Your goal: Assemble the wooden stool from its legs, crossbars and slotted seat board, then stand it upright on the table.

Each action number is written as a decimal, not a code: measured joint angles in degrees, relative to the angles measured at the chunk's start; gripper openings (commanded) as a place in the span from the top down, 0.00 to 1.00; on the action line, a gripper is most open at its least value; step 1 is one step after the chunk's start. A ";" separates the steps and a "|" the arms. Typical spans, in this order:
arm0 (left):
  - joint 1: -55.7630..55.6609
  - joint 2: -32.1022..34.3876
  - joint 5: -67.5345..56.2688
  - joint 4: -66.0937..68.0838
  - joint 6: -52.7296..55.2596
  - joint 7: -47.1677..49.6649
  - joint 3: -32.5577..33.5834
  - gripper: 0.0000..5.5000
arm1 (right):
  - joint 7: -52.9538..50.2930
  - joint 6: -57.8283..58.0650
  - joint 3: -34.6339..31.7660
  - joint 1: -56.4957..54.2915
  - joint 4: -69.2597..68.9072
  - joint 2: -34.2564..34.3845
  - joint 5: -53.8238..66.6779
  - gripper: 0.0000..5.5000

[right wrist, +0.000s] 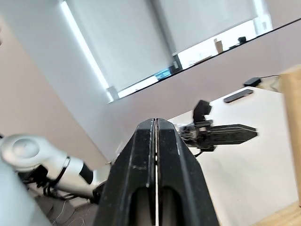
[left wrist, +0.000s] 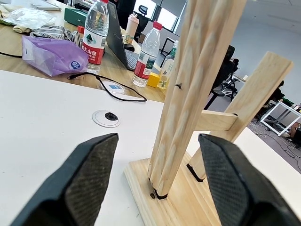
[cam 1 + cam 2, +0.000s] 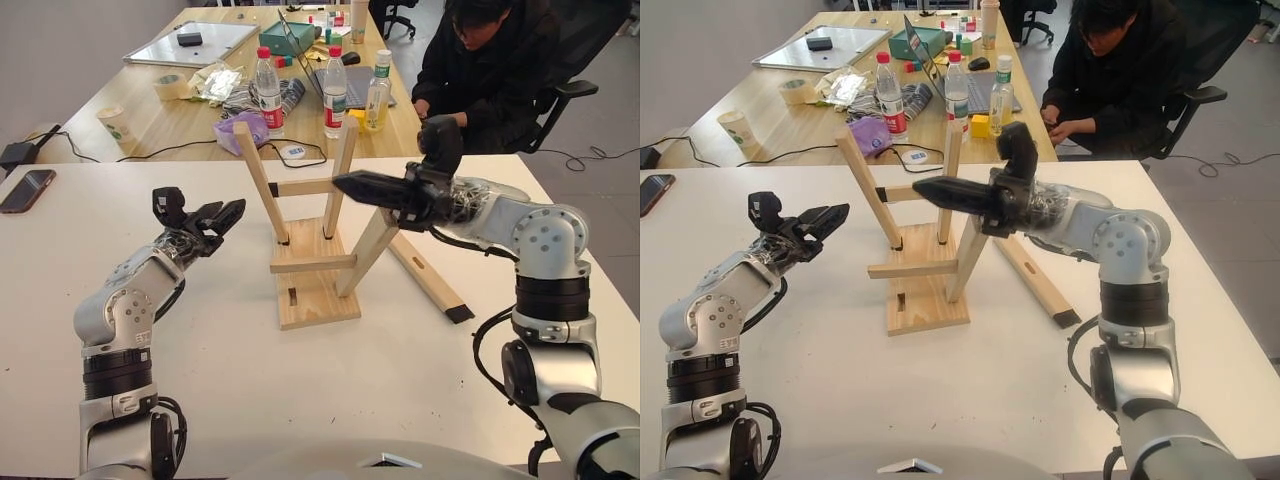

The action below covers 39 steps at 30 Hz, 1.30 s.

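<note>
The slotted seat board (image 3: pixel 318 300) lies flat on the white table (image 3: pixel 200 380). Two legs (image 3: pixel 258 170) (image 3: pixel 340 175) stand up from it, joined by a crossbar (image 3: pixel 300 187). A second crossbar (image 3: pixel 312 263) runs lower, to a third leg (image 3: pixel 365 255) that leans rightward. That leg's top is hidden under my right gripper (image 3: pixel 338 182), which is shut with nothing between its fingers (image 1: pixel 155 155) and points left over the stool. A loose leg (image 3: pixel 430 275) lies on the table to the right. My left gripper (image 3: pixel 228 210) hovers open left of the stool, fingers (image 2: pixel 89 179) facing the near leg (image 2: pixel 188 94).
Behind the white table a wooden table holds water bottles (image 3: pixel 267 90), a laptop, a purple bag (image 3: pixel 240 130) and clutter. A person sits at the back right, not touching the stool. A phone (image 3: pixel 27 190) lies at the far left. Free white surface lies in front of the stool.
</note>
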 measured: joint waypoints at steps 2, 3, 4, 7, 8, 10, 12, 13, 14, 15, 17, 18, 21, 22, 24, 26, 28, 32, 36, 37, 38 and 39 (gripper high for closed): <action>0.41 -0.56 -0.05 -0.68 0.02 0.08 -0.04 0.43 | -7.40 -0.03 -6.41 -6.83 3.60 1.38 5.99 0.96; 1.03 -0.61 -0.06 -1.28 0.02 0.26 0.05 0.43 | -10.28 -0.46 -8.90 -9.54 5.12 1.09 7.43 0.95; 2.02 -0.81 -0.08 -2.07 0.03 0.60 0.21 0.43 | -13.29 -1.36 -11.06 -11.78 6.58 0.02 7.31 0.92; 4.15 -1.58 -0.13 -3.69 0.13 1.43 1.19 0.43 | -17.95 -2.82 -10.32 -9.70 7.93 -7.05 -1.70 0.82; 4.74 -1.66 -0.14 -4.58 0.26 1.85 1.27 0.43 | -19.78 -2.57 -8.87 -7.46 7.89 -9.06 -5.12 0.79; 6.33 -1.68 -0.08 -6.71 0.64 2.87 1.71 0.43 | -22.39 -0.98 -4.48 0.87 6.21 -13.78 -12.78 0.73; 7.36 -1.68 0.89 -7.71 0.62 4.48 1.74 0.43 | -22.35 -0.51 -0.04 10.65 1.01 -17.57 -17.98 0.67; 7.68 -1.72 2.34 -8.09 0.28 5.64 1.63 0.43 | -22.22 -0.88 1.99 15.09 -2.11 -18.99 -20.08 0.64; 8.13 -1.78 4.23 -8.52 -0.50 7.51 1.68 0.43 | -22.19 -1.32 3.63 20.03 -5.44 -19.94 -22.41 0.62; 8.33 -2.10 6.39 -8.91 -2.09 9.91 1.75 0.43 | -22.20 -1.72 5.43 25.08 -8.94 -21.04 -24.16 0.58; 8.47 -2.92 10.11 -9.41 -5.01 13.41 1.99 0.43 | -22.66 -2.91 6.56 31.64 -13.15 -21.30 -26.47 0.52; 8.48 -3.33 10.99 -9.72 -5.83 14.21 1.97 0.43 | -23.15 -3.30 6.44 33.01 -14.27 -21.20 -26.74 0.50; 8.42 -4.63 12.31 -10.10 -7.22 15.05 1.49 0.43 | -23.57 -4.79 6.31 36.34 -16.18 -20.94 -28.69 0.43; 8.35 -4.70 12.45 -10.09 -7.44 15.04 1.48 0.43 | -23.53 -5.55 6.43 37.41 -16.17 -20.93 -29.87 0.40; 8.13 -4.78 12.45 -10.05 -7.52 14.98 1.53 0.43 | -23.39 -6.41 6.55 38.13 -15.90 -20.95 -31.09 0.40; 7.41 -4.82 12.37 -9.86 -7.52 14.90 1.63 0.43 | -22.21 -7.25 7.49 38.50 -15.11 -20.98 -32.49 0.40; 6.63 -4.82 12.33 -9.79 -7.52 14.81 1.69 0.43 | -21.25 -7.58 8.96 39.01 -14.12 -20.94 -33.32 0.46; 5.88 -4.82 12.32 -9.34 -7.52 14.45 1.76 0.43 | -19.93 -8.02 10.40 39.68 -12.58 -20.82 -34.65 0.60; 5.54 -4.83 12.32 -9.19 -7.54 14.47 2.48 0.43 | -19.66 -9.25 9.84 39.60 -11.52 -18.77 -35.17 0.63; 5.54 -4.83 12.32 -9.19 -7.57 14.48 2.71 0.43 | -19.65 -9.49 9.81 39.57 -11.31 -18.77 -35.46 0.63; 5.48 -4.83 12.30 -9.19 -7.63 14.49 2.93 0.43 | -19.64 -9.76 9.76 39.54 -11.13 -18.76 -35.63 0.63; 5.25 -4.83 12.18 -9.22 -7.71 14.49 3.39 0.43 | -19.68 -10.20 9.57 39.51 -11.07 -18.48 -35.95 0.63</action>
